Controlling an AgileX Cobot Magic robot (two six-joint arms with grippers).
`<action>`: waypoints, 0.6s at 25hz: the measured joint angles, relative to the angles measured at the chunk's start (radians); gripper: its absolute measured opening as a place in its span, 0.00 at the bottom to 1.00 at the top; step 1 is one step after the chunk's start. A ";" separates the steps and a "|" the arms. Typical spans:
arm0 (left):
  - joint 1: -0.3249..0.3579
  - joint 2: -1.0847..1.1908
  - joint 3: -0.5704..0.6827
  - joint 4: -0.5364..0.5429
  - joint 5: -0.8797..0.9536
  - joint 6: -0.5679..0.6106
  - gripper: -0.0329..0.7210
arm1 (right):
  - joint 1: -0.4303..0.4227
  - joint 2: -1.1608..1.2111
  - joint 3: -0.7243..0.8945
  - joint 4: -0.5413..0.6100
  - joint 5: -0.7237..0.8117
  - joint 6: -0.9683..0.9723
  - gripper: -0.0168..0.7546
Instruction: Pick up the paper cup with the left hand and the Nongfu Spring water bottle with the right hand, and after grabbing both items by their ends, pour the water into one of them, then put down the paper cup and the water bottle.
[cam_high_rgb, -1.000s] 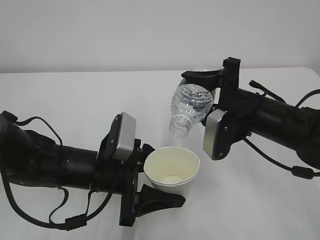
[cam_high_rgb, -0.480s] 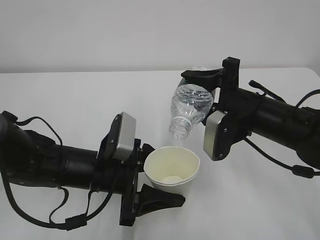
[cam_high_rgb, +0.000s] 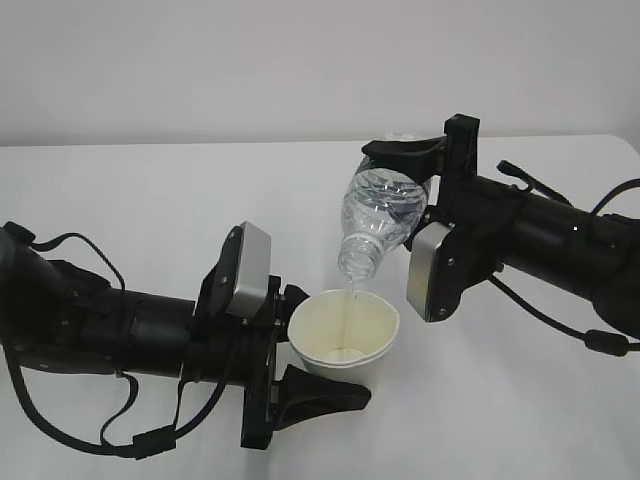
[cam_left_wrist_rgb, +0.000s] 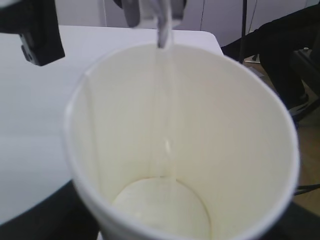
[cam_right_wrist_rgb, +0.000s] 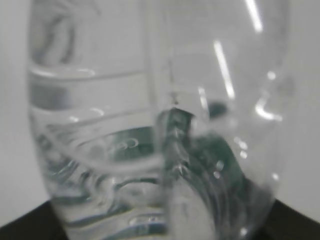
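Left hand (cam_high_rgb: 300, 385) holds the paper cup (cam_high_rgb: 345, 337) by its lower part, jaws closed on the cup wall; the cup stands roughly upright, mouth up, low over the white desk (cam_high_rgb: 150, 200). Right hand (cam_high_rgb: 405, 165) has its jaws clamped on the base end of the Nongfu Spring water bottle (cam_high_rgb: 380, 215), which is tipped neck-down above the far rim of the cup, not touching it. A thin stream of the water (cam_high_rgb: 350, 300) runs from the bottle mouth into the cup. Left wrist view: stream enters past the far rim and reaches the cup bottom. Right wrist view: clear ribbed bottle wall fills the frame, dark green shapes blurred through it.
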 joint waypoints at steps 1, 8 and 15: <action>0.000 0.000 0.000 0.000 0.000 0.000 0.71 | 0.000 0.000 0.000 0.000 0.000 0.000 0.60; 0.000 0.000 0.000 0.000 0.000 0.000 0.71 | 0.000 0.000 0.000 0.000 0.000 -0.001 0.60; 0.000 0.000 0.000 -0.002 0.000 0.000 0.71 | 0.000 0.000 0.000 0.000 -0.001 -0.001 0.60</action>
